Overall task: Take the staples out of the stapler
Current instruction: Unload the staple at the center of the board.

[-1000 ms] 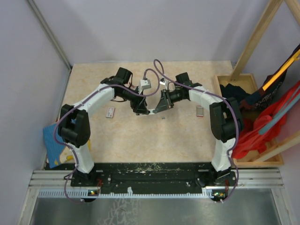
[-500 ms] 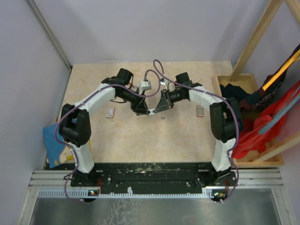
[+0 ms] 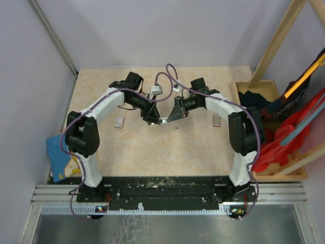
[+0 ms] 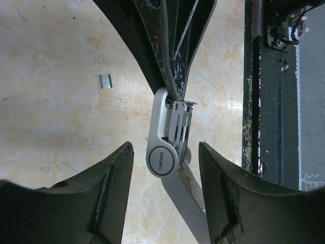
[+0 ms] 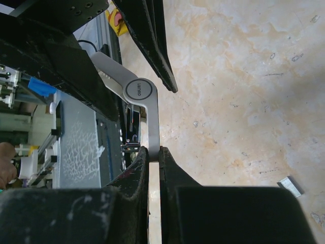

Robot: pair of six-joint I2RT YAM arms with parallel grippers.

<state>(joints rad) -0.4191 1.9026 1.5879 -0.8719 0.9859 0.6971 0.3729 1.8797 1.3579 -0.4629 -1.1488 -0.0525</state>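
The stapler (image 3: 163, 121) is a silvery-grey one, swung open at its round hinge (image 4: 161, 160), and it hangs above the table between both arms. My right gripper (image 5: 153, 150) is shut on one grey arm of the stapler (image 5: 151, 122); the same grip shows in the left wrist view, on the stapler's far end. My left gripper (image 4: 165, 146) is open, its fingers (image 4: 114, 173) standing either side of the hinge with gaps. The metal staple channel (image 4: 180, 124) is exposed. One short strip of staples (image 4: 105, 80) lies on the table, also seen as staples (image 5: 290, 186) and staples (image 3: 176, 128).
Two small white-and-red tags lie on the table, one tag (image 3: 119, 121) to the left and another tag (image 3: 216, 120) to the right. A wooden crate (image 3: 242, 86) with cloth stands at the right edge. A blue object (image 3: 56, 155) sits off the left edge. Purple cables (image 3: 167, 81) loop over the grippers.
My left arm has shifted slightly toward the far side. The right gripper stays shut on the stapler in the same place.
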